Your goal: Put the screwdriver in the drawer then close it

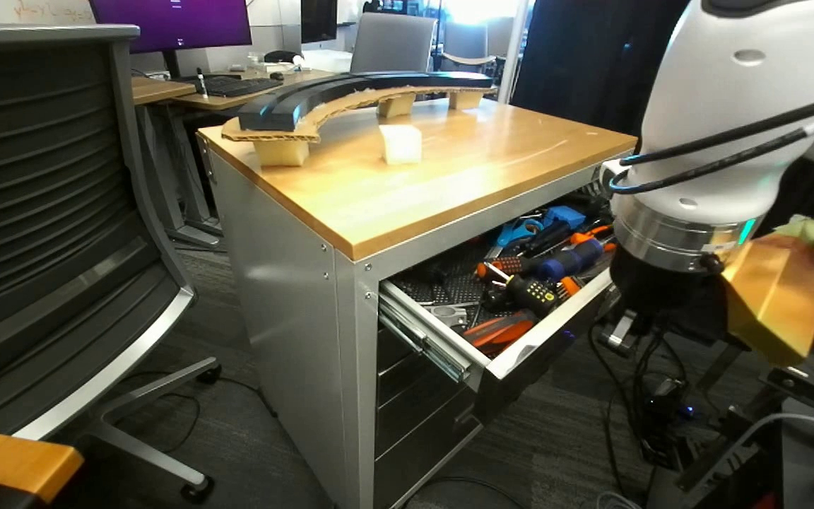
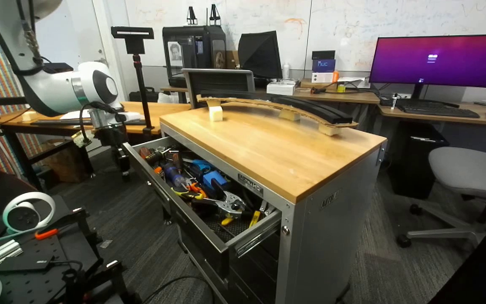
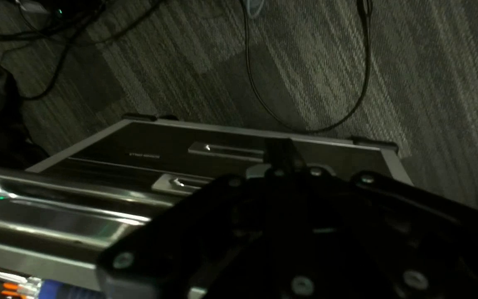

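Screwdriver (image 1: pixel 530 291): lying in the pulled-out drawer (image 1: pixel 555 323), past the drawer-side edge of the bench (image 1: pixel 463 187), towards its foremost corner in an exterior view. Probably light, rigid, sturdy; best pinched across the chunky handle (image 1: pixel 538 297). Gripper (image 3: pixel 284 151): drawn together, apparently on nothing.

Open air above pulled-out drawer (image 1: pixel 516 351); heaped tools (image 1: pixel 568 261) crowd inside.

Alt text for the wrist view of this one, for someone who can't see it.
A closed black gripper points down in front of an open grey metal drawer, with a blue tool handle showing inside at lower left. Beyond are lower drawer handles and black cables on patterned carpet, all dimly lit.
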Controlling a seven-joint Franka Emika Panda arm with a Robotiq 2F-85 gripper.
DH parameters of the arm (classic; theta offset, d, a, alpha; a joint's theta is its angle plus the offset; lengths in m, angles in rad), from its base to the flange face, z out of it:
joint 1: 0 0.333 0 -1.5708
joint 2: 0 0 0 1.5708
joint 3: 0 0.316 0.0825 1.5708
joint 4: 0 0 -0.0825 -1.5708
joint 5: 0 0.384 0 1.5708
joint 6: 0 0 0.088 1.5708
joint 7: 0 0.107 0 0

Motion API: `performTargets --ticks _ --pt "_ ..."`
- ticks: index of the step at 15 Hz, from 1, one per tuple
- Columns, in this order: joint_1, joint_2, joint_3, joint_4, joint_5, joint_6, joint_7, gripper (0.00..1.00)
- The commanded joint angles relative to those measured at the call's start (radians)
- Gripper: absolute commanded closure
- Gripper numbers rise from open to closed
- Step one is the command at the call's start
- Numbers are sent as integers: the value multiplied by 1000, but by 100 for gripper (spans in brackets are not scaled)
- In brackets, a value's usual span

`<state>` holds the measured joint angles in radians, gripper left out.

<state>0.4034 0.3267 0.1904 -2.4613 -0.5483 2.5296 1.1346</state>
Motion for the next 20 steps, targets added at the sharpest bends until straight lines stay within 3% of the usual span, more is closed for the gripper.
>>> performTargets --ticks 1,6,11,19,20 --pt "111 67 -125 94 -223 83 238 98" --pt "147 101 -167 187 -506 40 553 97" --pt "121 150 -129 295 -760 -58 806 97" --pt "55 178 -37 374 -918 -228 968 96" --pt "31 149 -19 352 -894 -218 948 71"
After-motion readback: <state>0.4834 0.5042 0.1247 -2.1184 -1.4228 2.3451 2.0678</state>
